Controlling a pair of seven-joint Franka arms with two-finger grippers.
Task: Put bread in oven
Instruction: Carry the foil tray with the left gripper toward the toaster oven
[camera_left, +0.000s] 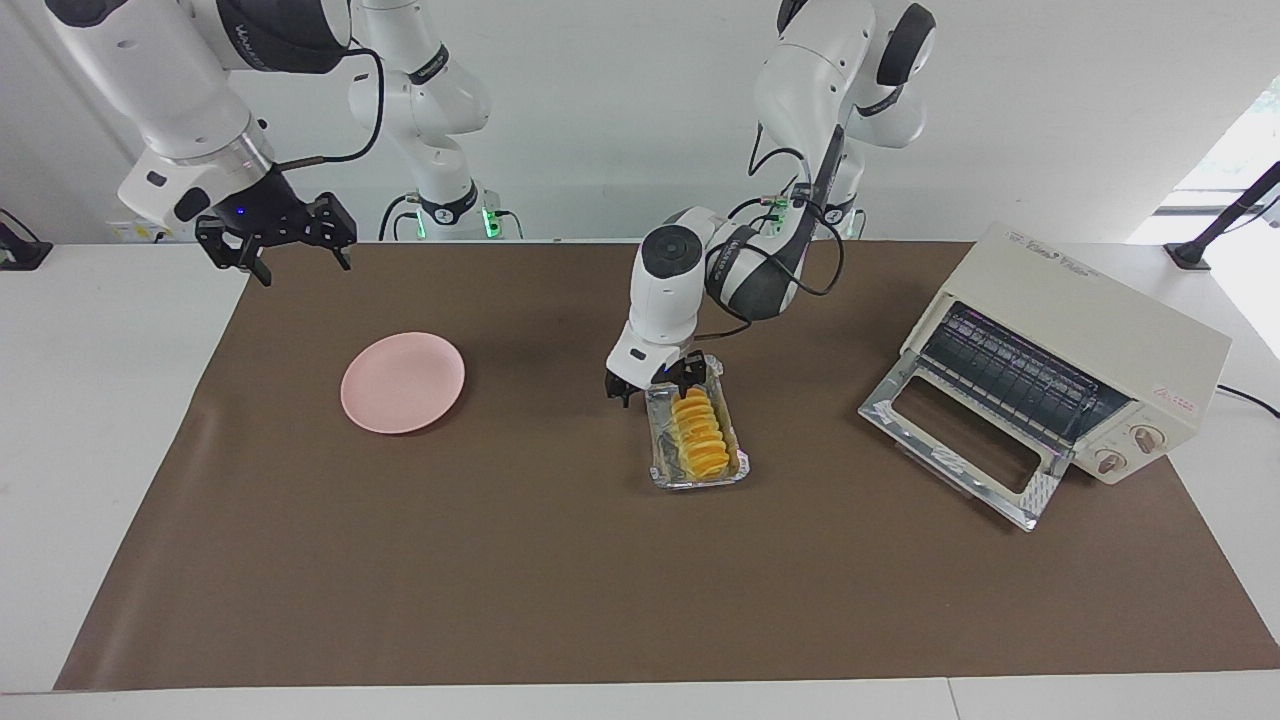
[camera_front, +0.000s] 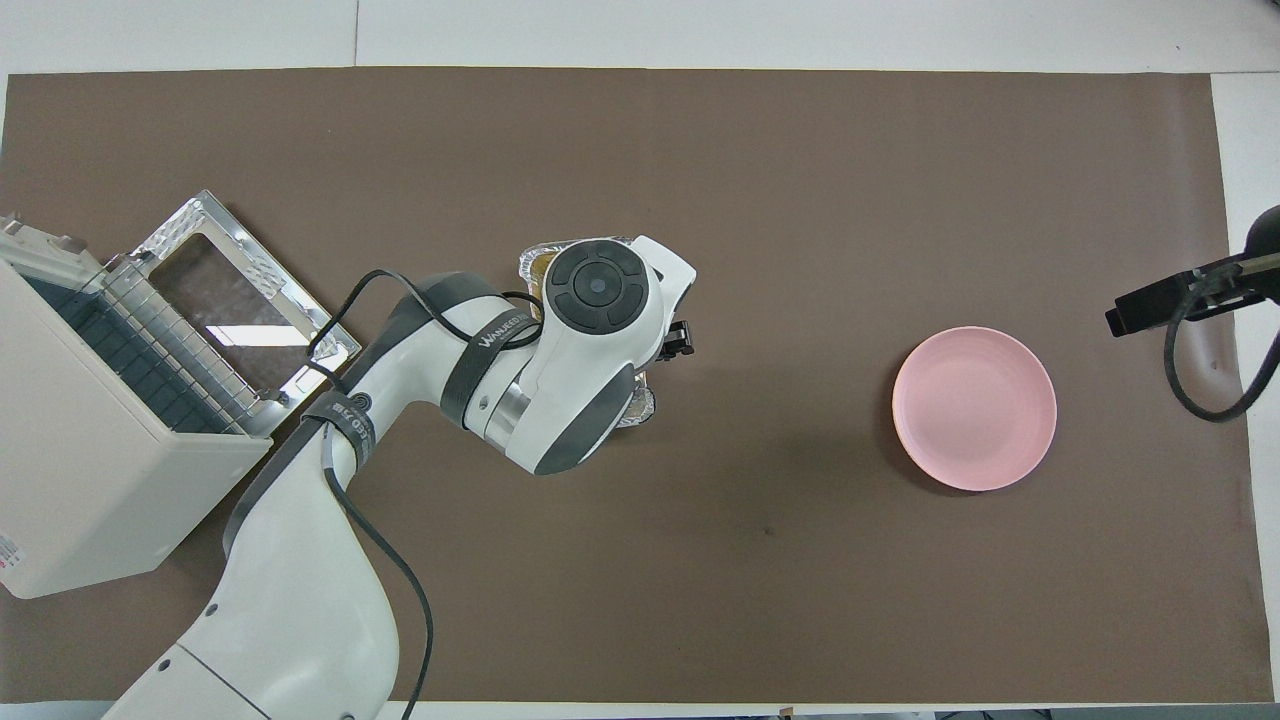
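The bread (camera_left: 698, 435) lies in a crinkled foil tray (camera_left: 661, 468) near the middle of the brown surface (camera_left: 500, 560), its ridged slices running lengthwise, and it seems to be the tray that will be carried rather than the loaf alone. The left claw (camera_left: 657, 383) is down at the tray's long side facing the plate, fingers spread and straddling the foil rim there, not pinching anything yet as far as I can see; from above, the arm's wrist covers most of the tray, so contact is hard to judge. The oven (camera_left: 1085, 350) stands toward the left arm's end of the surface with its glass door (camera_left: 965, 440) dropped flat and the rack exposed, ready to take the load. Nothing lies between tray and oven, though the lowered door's edge will need clearing. A pink plate (camera_left: 402, 382) sits toward the right arm's end, well apart. The right claw (camera_left: 277, 243) waits high over that end's edge, fingers spread.
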